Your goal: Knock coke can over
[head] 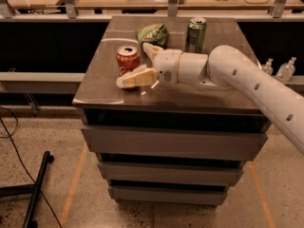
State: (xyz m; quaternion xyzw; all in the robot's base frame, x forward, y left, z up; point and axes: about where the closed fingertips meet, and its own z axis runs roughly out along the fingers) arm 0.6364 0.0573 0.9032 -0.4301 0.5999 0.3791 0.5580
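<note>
Reference: coke can, upright on the cabinet top.
- Left of the can: open surface out to the cabinet edge; passage free.
- Front of the can: one finger of the gripper lies across, jaws spread.
- Right of the can: the arm blocks access.
- Behind-right of the can: green snack bag near; green can farther right.
- Above the can: free.

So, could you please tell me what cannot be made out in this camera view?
Coke can: lower part hidden behind the near finger of the open gripper, at the table's left front; contact unclear.
Green can: label too small to read.
Snack bag: print blurred, lower edge behind the far finger.
Arm: cut off by the right edge.
</note>
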